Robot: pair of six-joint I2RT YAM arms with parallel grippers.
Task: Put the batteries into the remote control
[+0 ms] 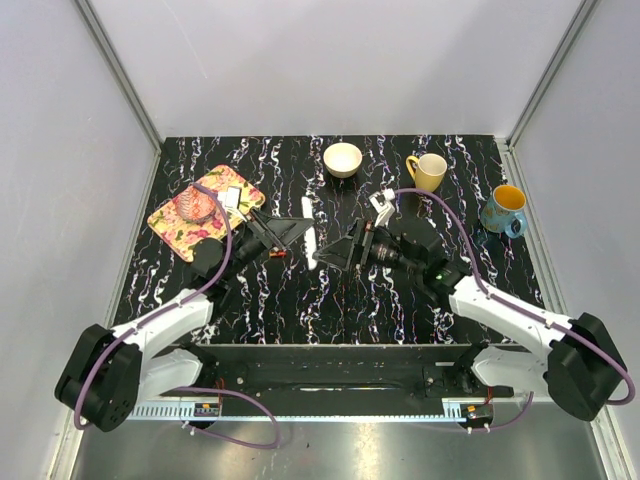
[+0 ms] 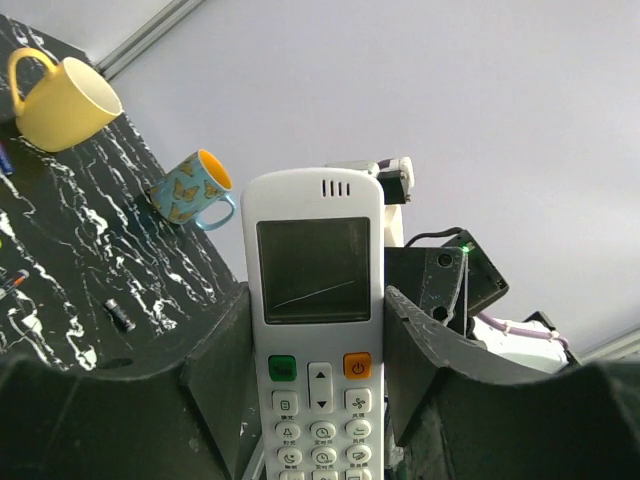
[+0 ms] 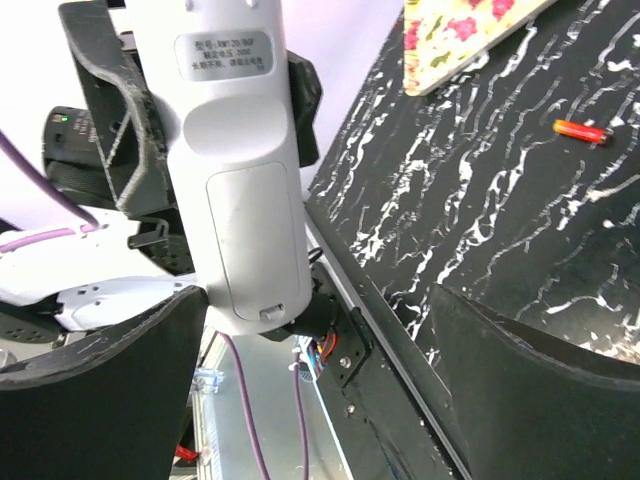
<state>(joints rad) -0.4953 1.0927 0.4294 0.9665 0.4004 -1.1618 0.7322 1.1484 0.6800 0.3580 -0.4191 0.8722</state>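
Note:
The white remote control (image 2: 317, 300) stands upright with my left gripper (image 2: 317, 345) shut on its sides, screen and buttons facing that wrist camera. From above it is a thin white bar (image 1: 311, 248) held over the table's middle. Its grey back with the closed battery cover (image 3: 250, 240) faces my right gripper (image 3: 320, 340), which is open; the remote's lower end hangs by that gripper's left finger (image 3: 120, 380) without being clamped. In the top view the right gripper (image 1: 335, 252) sits just right of the remote. A small dark cylinder (image 2: 120, 314), seemingly a battery, lies on the table.
A floral mat (image 1: 205, 212) with a pink item lies at the back left. A white bowl (image 1: 343, 159), a yellow mug (image 1: 428, 171) and a blue mug (image 1: 504, 209) stand along the back. A tiny red piece (image 3: 580, 130) lies on the tabletop.

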